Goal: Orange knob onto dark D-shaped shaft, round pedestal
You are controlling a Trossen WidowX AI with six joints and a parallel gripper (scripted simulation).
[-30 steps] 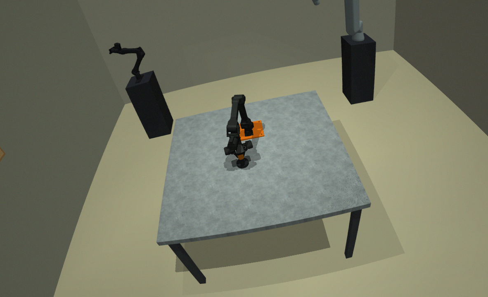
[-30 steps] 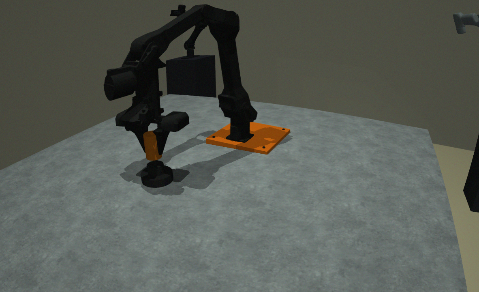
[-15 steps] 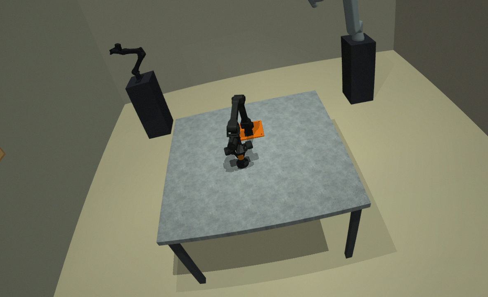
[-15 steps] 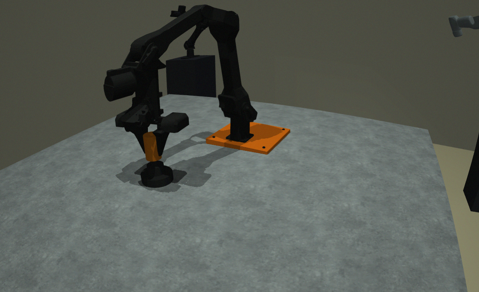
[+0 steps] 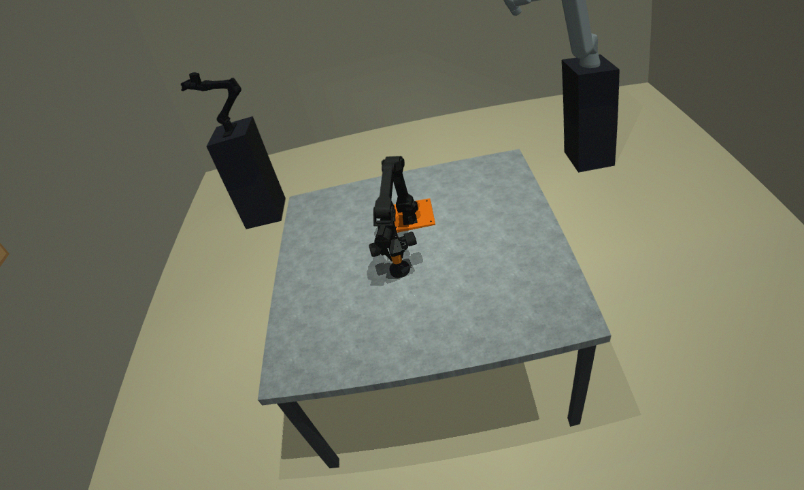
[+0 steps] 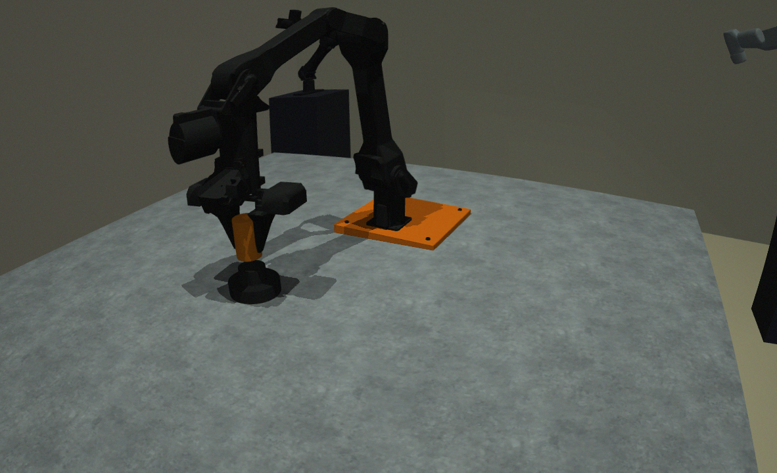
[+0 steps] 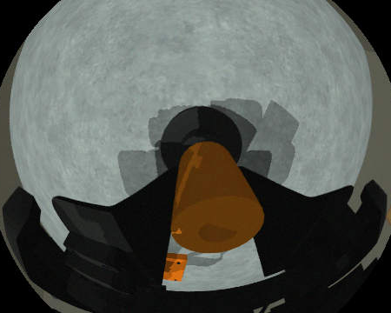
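My gripper (image 5: pixel 396 256) (image 6: pixel 246 247) (image 7: pixel 208 173) is shut on the orange knob (image 5: pixel 396 260) (image 6: pixel 244 230) (image 7: pixel 217 187), a cylinder between the two fingers. In the exterior view the knob leans slightly. It is over the dark round pedestal (image 5: pixel 400 270) (image 6: pixel 254 289) (image 7: pixel 174 130), with its lower end just above or at the pedestal's raised middle step. I cannot tell whether they touch. The shaft is hidden by the knob, and neither flat side shows. In the wrist view the knob's lower end covers part of the pedestal's middle.
The arm's orange base plate (image 5: pixel 426 214) (image 6: pixel 438 220) (image 7: pixel 175 275) sits behind the pedestal on the grey table (image 5: pixel 454 304) (image 6: pixel 438 353) (image 7: pixel 195 56). Two other arms stand on dark blocks (image 5: pixel 246 176) (image 5: pixel 590 116) beyond the table.
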